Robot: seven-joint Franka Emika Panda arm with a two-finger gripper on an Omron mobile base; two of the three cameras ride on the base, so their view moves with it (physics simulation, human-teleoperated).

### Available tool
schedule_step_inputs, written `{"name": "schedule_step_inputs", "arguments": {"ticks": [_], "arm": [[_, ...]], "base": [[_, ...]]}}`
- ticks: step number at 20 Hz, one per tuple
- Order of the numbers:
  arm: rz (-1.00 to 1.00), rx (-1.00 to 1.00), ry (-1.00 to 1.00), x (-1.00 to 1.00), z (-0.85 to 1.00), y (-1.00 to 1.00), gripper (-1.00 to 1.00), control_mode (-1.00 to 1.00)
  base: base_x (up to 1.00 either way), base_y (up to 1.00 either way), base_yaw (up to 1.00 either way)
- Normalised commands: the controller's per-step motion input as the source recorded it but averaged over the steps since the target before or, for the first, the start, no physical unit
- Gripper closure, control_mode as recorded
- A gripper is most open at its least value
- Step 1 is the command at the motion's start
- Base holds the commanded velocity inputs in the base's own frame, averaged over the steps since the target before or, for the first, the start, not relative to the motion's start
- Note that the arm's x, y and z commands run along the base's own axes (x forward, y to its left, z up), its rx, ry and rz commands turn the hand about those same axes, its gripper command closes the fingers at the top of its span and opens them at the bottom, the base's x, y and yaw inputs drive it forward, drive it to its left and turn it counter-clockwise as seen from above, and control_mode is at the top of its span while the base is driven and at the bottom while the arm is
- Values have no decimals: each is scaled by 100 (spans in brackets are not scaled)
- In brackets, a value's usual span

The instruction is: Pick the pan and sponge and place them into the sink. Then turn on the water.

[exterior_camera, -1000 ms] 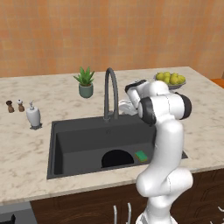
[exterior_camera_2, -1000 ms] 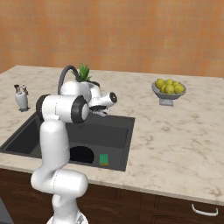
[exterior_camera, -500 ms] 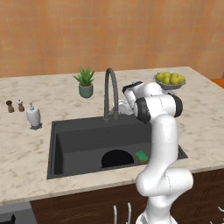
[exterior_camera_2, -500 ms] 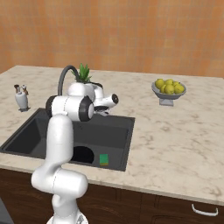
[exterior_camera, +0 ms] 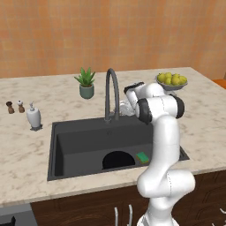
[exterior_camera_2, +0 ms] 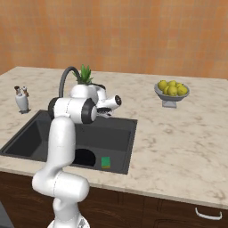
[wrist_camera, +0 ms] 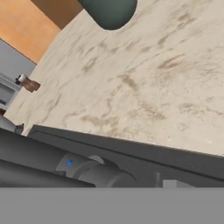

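The black pan [exterior_camera: 116, 160] lies on the floor of the dark grey sink [exterior_camera: 75, 142], its round edge partly cut off by the front wall. The green sponge [exterior_camera: 142, 156] lies flat beside it to the right, also inside the sink [exterior_camera_2: 120, 153]. In the right base view the pan [exterior_camera_2: 84, 156] and sponge [exterior_camera_2: 105, 162] sit at the front of the basin. My gripper [exterior_camera: 123, 107] is at the foot of the arched faucet [exterior_camera: 110, 93], just right of it. Its fingers are too small and hidden to read. In the hand view the faucet's dark base [wrist_camera: 87, 171] is very close. No water is in view.
A potted plant [exterior_camera: 86, 84] stands behind the faucet. A bowl of lemons [exterior_camera: 171, 80] sits at the back right of the marble counter [exterior_camera: 26, 150]. A white soap dispenser [exterior_camera: 33, 117] and two small shakers [exterior_camera: 15, 107] stand left of the sink.
My hand has swung left and down toward the faucet's base. The pan and sponge have stayed where they were in the sink.
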Motion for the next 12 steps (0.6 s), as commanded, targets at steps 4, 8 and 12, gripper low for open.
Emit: {"name": "schedule_step_inputs", "arguments": {"ticks": [4,8,12], "arm": [[0,0,0,0,0,0,100,-100],[-4,7,0,1,-2,17,100,-100],[-13,39,0,1,-4,-5,100,-100]], "base": [[0,0,0],[0,0,0],[0,0,0]]}}
